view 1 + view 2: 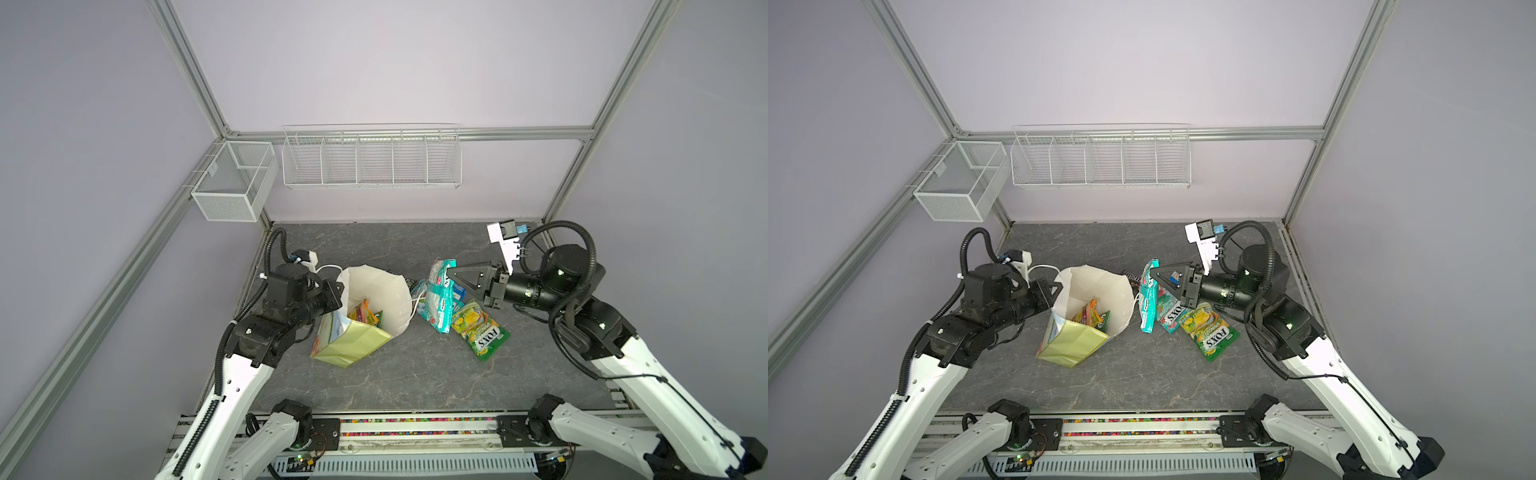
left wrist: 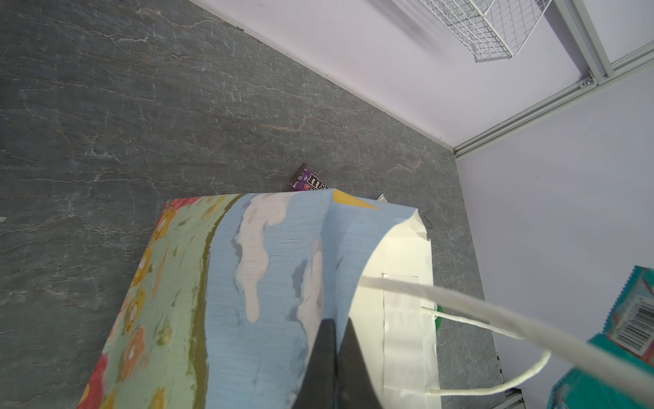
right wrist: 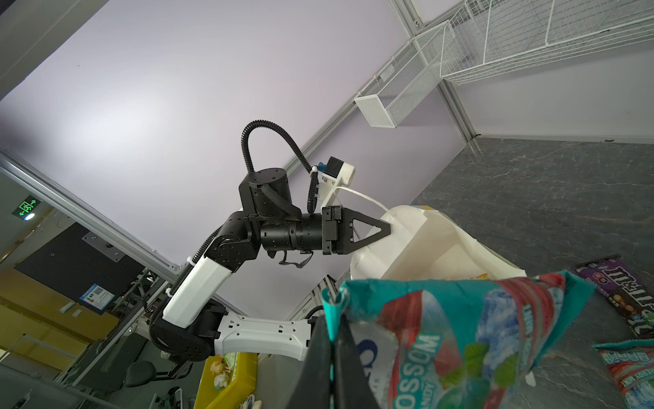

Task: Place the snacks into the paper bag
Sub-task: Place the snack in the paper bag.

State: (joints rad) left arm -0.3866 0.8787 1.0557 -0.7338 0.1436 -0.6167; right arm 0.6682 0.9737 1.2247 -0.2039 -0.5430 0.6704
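Note:
The paper bag (image 1: 353,340) (image 1: 1071,345) stands tilted at the table's middle left, its mouth open. My left gripper (image 1: 341,286) (image 2: 336,320) is shut on the bag's left rim (image 3: 407,226). Inside lie an orange packet (image 1: 361,311) and a green one (image 1: 377,318). My right gripper (image 1: 451,272) (image 3: 334,318) is shut on the top edge of a teal snack packet (image 1: 438,299) (image 1: 1148,303) (image 3: 460,336), which hangs just right of the bag. A yellow-green FOX'S packet (image 1: 478,330), another teal FOX'S packet (image 1: 1169,309) and a purple packet (image 2: 309,180) lie on the table.
A white wire shelf basket (image 1: 372,162) hangs on the back wall and a mesh basket (image 1: 235,187) on the left wall, above the table. Aluminium frame posts stand at the back corners. The arms' base rail (image 1: 415,424) runs along the front edge.

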